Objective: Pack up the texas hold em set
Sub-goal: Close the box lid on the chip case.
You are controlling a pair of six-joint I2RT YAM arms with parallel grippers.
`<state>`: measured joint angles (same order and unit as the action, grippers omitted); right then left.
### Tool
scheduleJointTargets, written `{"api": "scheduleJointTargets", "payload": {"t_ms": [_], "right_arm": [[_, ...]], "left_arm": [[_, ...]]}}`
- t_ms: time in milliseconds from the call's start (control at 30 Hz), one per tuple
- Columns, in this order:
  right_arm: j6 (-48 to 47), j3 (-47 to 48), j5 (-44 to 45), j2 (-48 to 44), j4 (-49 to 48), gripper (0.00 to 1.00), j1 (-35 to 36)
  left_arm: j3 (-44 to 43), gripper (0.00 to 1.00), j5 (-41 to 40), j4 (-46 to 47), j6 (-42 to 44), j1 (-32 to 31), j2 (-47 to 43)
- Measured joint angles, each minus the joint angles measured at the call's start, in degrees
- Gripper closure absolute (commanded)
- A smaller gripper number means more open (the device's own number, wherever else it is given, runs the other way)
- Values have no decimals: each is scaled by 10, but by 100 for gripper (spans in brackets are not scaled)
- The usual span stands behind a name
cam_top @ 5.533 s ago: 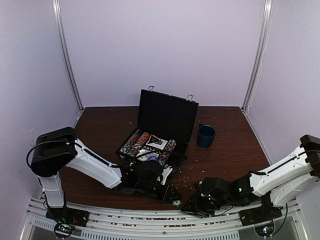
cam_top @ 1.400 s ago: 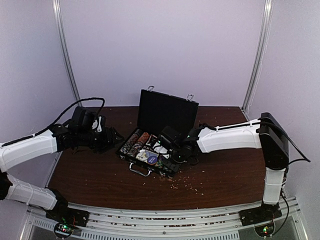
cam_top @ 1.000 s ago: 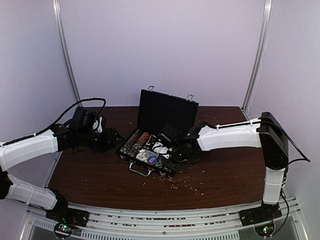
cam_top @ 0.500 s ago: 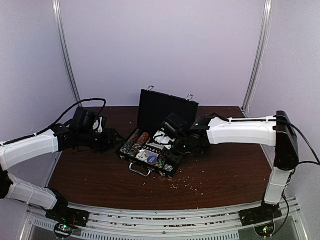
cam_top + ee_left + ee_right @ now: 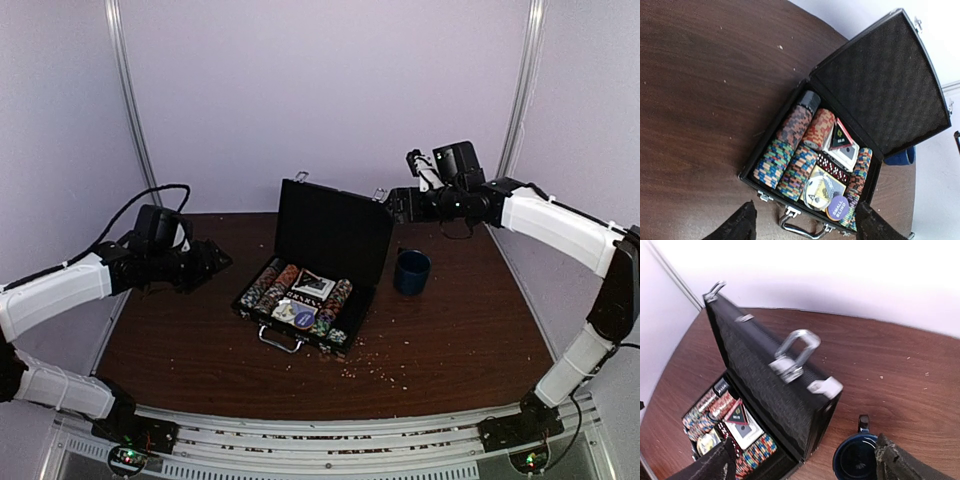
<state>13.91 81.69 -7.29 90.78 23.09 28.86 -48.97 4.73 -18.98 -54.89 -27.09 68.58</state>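
Observation:
The black case (image 5: 335, 232) stands open mid-table, its lid upright. Rows of striped poker chips (image 5: 268, 287), a card deck (image 5: 314, 285) and a purple button fill the tray. In the left wrist view I look down on the chips (image 5: 790, 160), the cards (image 5: 840, 147), a row of red dice (image 5: 832, 167) and the silver handle (image 5: 802, 231). My left gripper (image 5: 208, 260) hovers left of the case, open and empty. My right gripper (image 5: 398, 205) hangs high behind the lid's right corner, open and empty, over the lid (image 5: 765, 375) and its latch (image 5: 795, 352).
A dark blue cup (image 5: 411, 271) stands just right of the case, below my right gripper (image 5: 805, 465) and close to one finger (image 5: 900, 462) in the right wrist view. Crumbs dot the brown table (image 5: 450, 330) in front of the case. Purple walls enclose the back and sides.
My right gripper has opened, lifted out of the tray and swung up to the back right, behind the lid. The left gripper has drawn slightly away to the left.

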Motion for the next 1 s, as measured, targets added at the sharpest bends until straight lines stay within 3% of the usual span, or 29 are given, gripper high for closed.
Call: {"api": "scheduleJointTargets", "payload": {"t_ms": [200, 600, 800, 1000], "right_arm": [[43, 14, -147, 98, -55, 7, -78], [57, 130, -361, 240, -102, 10, -101], [60, 128, -460, 239, -111, 11, -96], [53, 41, -497, 172, -97, 11, -73]], "left_arm": [[-36, 30, 6, 15, 25, 33, 32], [-118, 30, 36, 9, 86, 62, 119], [-128, 30, 42, 6, 109, 66, 125], [-120, 30, 45, -7, 115, 67, 117]]}}
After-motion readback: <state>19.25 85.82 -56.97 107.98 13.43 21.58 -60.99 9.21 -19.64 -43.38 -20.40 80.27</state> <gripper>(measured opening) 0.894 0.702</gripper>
